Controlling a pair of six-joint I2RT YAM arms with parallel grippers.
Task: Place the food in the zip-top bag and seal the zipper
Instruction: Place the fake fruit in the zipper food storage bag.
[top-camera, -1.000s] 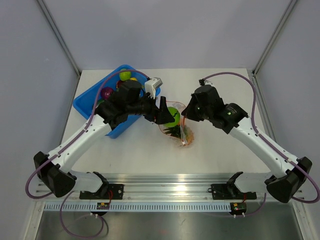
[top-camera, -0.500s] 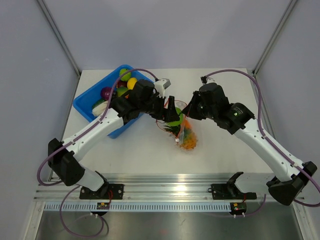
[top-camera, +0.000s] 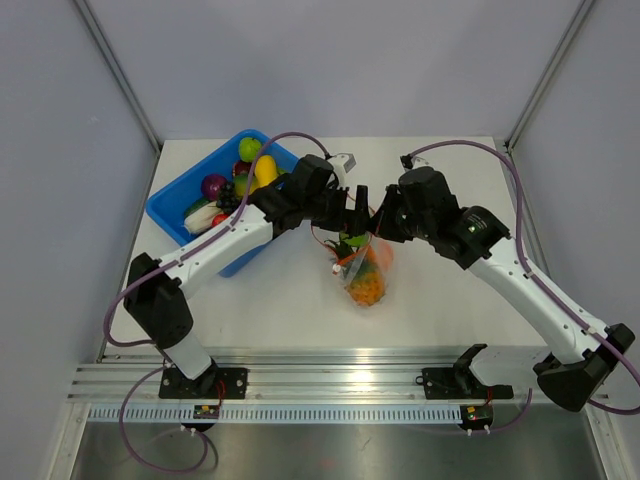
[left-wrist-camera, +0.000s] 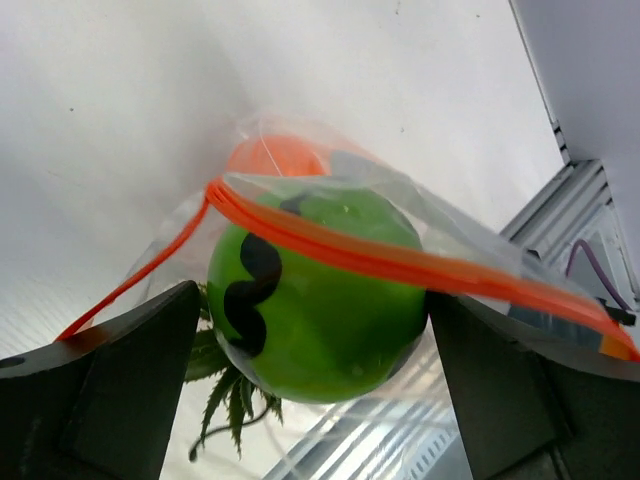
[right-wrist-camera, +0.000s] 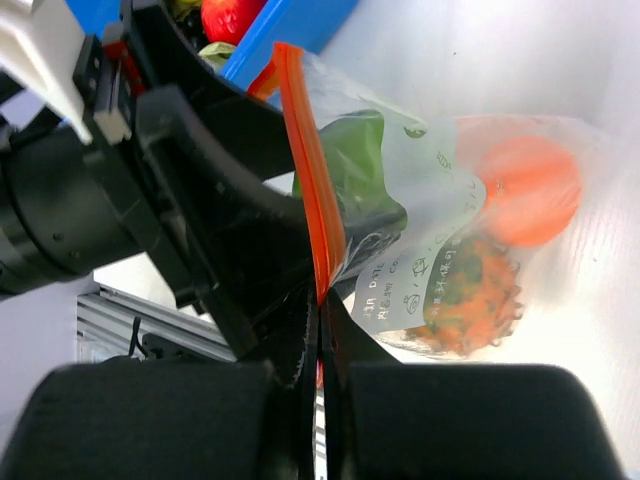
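My right gripper (right-wrist-camera: 322, 300) is shut on the orange-red zipper (right-wrist-camera: 308, 170) and holds the clear zip-top bag (top-camera: 364, 274) up off the table by its mouth. Inside the bag are an orange (right-wrist-camera: 525, 190) and an orange knobbly piece (right-wrist-camera: 470, 295), behind a white label (right-wrist-camera: 440, 235). My left gripper (left-wrist-camera: 312, 305) is at the bag's mouth, open around a green apple (left-wrist-camera: 330, 300) marked with a black squiggle. The zipper (left-wrist-camera: 400, 262) crosses over the apple in the left wrist view. Green leaves (left-wrist-camera: 225, 400) hang below it. From above, the left gripper (top-camera: 352, 220) and the right gripper (top-camera: 378, 228) meet over the bag.
A blue bin (top-camera: 168, 208) stands at the back left with more food: a green apple (top-camera: 250, 149), a yellow lemon (top-camera: 265, 170), a purple piece (top-camera: 214, 186) and red pieces. The aluminium rail (top-camera: 340, 380) runs along the near table edge.
My left gripper has opened wider around the green apple at the bag's mouth. The bag has lifted and now hangs with the orange pieces lower.
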